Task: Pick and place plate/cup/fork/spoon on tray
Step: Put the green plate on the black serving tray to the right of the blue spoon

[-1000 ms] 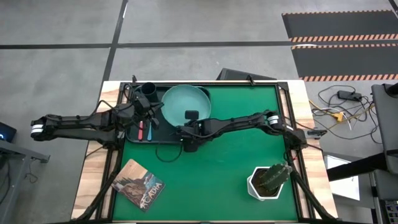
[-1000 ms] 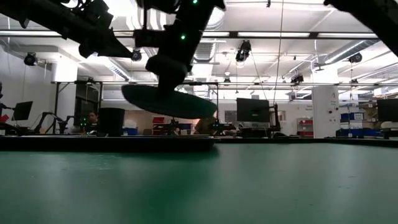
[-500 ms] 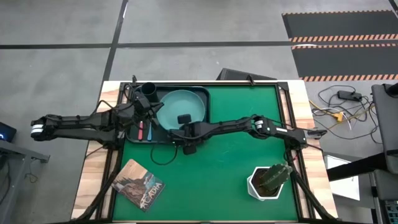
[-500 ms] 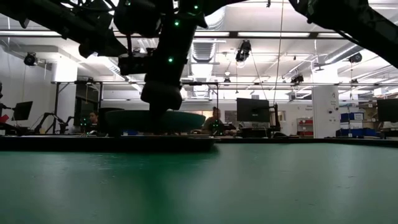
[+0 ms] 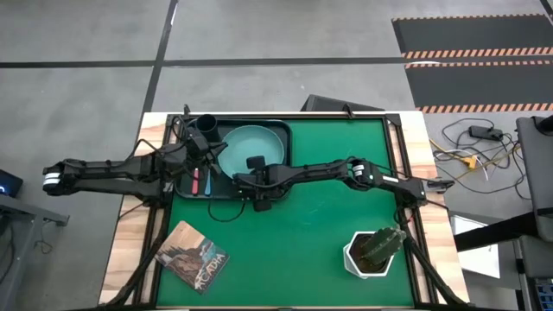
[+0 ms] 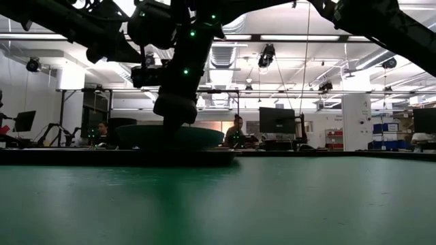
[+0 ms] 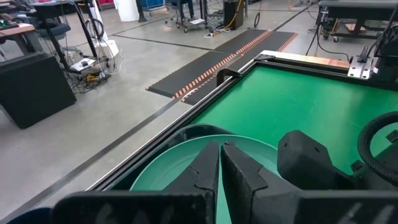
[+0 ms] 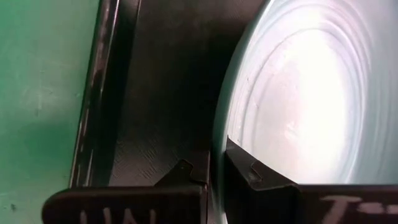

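Observation:
The teal-green plate lies level in the right part of the black tray at the table's far left. My right gripper is shut on the plate's near rim. The black cup stands in the tray's far left corner. The pink-handled fork and the blue-handled spoon lie side by side in the tray's near left part. My left gripper is shut and empty above the tray, just left of the plate. My right gripper pinches the plate's near rim between its two fingers, one finger inside the dish and the other outside over the tray floor. The fingers come from above, pointing down. The plate sits level, low in the tray.
A white pot with a green plant stands at the near right. A printed card lies at the near left. Open green table lies between them. People and workbenches show in the room beyond.
My right gripper has gone down and a little toward the table's left edge with the plate. The plate was lifted and tilted above the tray; it has come down into the tray and now lies level. The gripper stays shut on its rim.

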{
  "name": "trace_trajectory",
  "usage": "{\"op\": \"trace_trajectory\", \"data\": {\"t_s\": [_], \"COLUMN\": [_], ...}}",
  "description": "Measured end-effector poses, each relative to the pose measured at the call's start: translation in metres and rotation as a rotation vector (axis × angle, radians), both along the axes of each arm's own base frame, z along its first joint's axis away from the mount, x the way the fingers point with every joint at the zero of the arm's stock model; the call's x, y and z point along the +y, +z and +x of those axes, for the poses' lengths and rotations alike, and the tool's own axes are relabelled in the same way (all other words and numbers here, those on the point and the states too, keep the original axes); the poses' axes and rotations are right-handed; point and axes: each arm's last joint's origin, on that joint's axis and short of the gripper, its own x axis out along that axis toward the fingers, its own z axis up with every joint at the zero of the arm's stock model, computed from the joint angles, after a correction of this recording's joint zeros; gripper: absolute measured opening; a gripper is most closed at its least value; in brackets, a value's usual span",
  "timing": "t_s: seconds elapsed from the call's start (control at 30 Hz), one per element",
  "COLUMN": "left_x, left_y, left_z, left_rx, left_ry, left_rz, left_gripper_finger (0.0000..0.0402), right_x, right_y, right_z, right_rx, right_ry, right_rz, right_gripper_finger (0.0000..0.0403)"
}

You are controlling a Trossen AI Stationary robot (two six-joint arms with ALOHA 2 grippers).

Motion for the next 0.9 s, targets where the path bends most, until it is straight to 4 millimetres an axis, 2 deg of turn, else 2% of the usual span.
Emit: {"op": "trace_trajectory", "data": {"t_s": [0.33, 0.63, 0.77, 0.9], "left_x": [0.000, 0.000, 0.000, 0.000], "left_y": [0.000, 0.000, 0.000, 0.000], "left_z": [0.000, 0.000, 0.000, 0.000], "left_rx": [0.000, 0.000, 0.000, 0.000], "left_ry": [0.000, 0.000, 0.000, 0.000], "left_rz": [0.000, 0.000, 0.000, 0.000], "left_gripper_finger": [0.0000, 0.0000, 0.0000, 0.0000], "right_x": [-0.003, -0.003, -0.003, -0.003], "right_y": [-0.001, -0.017, -0.017, -0.017], "right_z": [0.002, 0.001, 0.001, 0.002], "right_rx": [-0.023, -0.018, -0.028, -0.033], "right_ry": [-0.019, -0.024, -0.032, -0.031], "right_rz": [0.007, 0.009, 0.012, 0.011], "right_gripper_finger": [0.0008, 0.0009, 0.0009, 0.0026]}}
